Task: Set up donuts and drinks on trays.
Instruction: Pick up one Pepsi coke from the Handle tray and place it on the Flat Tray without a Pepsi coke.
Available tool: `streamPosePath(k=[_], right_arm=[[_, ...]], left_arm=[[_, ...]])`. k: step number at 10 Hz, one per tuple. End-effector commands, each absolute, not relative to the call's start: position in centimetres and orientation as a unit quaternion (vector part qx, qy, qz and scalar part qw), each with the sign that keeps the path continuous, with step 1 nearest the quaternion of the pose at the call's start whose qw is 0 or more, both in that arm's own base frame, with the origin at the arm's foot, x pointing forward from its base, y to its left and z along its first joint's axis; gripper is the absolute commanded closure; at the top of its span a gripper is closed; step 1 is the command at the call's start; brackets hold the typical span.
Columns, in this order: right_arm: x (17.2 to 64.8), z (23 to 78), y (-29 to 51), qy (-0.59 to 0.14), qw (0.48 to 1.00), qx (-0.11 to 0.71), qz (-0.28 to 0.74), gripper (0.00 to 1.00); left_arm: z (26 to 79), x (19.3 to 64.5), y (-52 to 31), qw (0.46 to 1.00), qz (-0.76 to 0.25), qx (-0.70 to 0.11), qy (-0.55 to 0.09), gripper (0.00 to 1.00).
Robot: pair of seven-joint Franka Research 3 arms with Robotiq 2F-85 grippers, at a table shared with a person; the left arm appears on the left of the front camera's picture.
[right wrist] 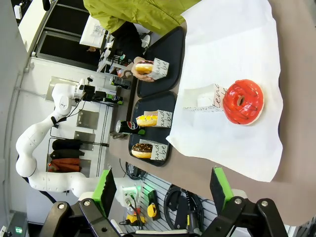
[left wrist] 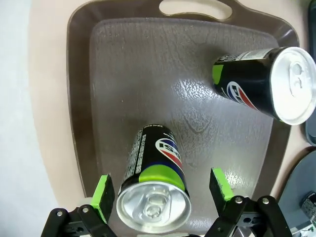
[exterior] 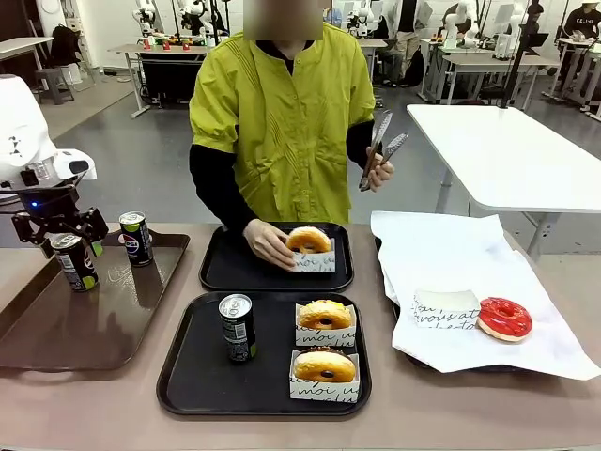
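Left gripper (left wrist: 162, 190) is spread wide at the surface's left edge. Its green pads flank an upright dark can (left wrist: 154, 173) on the brown tray (left wrist: 123, 74), with gaps on both sides, so there is no grip. A second can (exterior: 136, 237) stands upright on the same tray, nearer the far edge. The near black tray (exterior: 188, 376) sits mid-surface at the near edge and carries a third can (exterior: 237, 327) plus two golden donuts (exterior: 325, 315) in sleeves, one behind the other. The far black tray (exterior: 225, 268) lies just behind it, where the person's hand (exterior: 268, 242) rests on a golden donut in its sleeve (exterior: 309, 241). The person's other hand holds tongs (exterior: 380, 148) in the air. At the right edge, a red donut (exterior: 504, 318) lies on white paper (exterior: 441, 249) beside an empty sleeve (exterior: 446, 308). Right gripper (right wrist: 163, 185) is wide apart with nothing between its pads, up off the surface.
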State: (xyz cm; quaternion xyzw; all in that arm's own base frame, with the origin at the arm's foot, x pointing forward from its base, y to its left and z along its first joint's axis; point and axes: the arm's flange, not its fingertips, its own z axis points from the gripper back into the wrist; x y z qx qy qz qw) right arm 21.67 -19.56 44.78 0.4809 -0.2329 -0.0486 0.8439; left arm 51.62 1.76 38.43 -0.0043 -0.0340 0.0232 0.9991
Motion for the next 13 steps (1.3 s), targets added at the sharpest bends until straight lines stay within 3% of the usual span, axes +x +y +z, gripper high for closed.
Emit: streamPosePath(k=[1, 6, 7, 8, 9, 10, 11, 13], right_arm=[[21.7, 44.7, -19.6, -0.236, 0.842, 0.483, -0.046, 0.0], [21.7, 44.7, -19.6, -0.236, 0.842, 0.483, -0.046, 0.0], [21.7, 44.7, -19.6, -0.236, 0.842, 0.483, -0.046, 0.0], [21.7, 44.7, -19.6, -0.236, 0.842, 0.483, -0.046, 0.0], [21.7, 44.7, -19.6, -0.236, 0.842, 0.483, -0.046, 0.0], [21.7, 44.7, -19.6, -0.236, 0.842, 0.483, -0.046, 0.0], [21.7, 44.7, -19.6, -0.236, 0.842, 0.483, -0.046, 0.0], [21.7, 44.7, -19.6, -0.236, 0.842, 0.483, -0.046, 0.0]], left_arm=[[37.9, 52.4, 2.2, 0.999, 0.018, -0.006, -0.035, 0.0], [37.6, 52.8, 2.6, 0.999, 0.014, -0.021, -0.042, 0.0], [37.8, 52.6, 2.7, 0.998, 0.017, -0.028, -0.045, 0.59], [37.9, 52.5, 2.7, 0.998, 0.016, -0.032, -0.047, 0.59], [38.3, 52.5, 2.7, 0.998, 0.012, -0.033, -0.048, 1.0], [38.6, 52.5, 2.6, 0.998, 0.011, -0.031, -0.046, 0.64], [38.5, 52.4, 2.7, 0.999, 0.013, -0.028, -0.042, 1.0], [38.7, 52.2, 2.7, 0.999, 0.014, -0.025, -0.037, 1.0]])
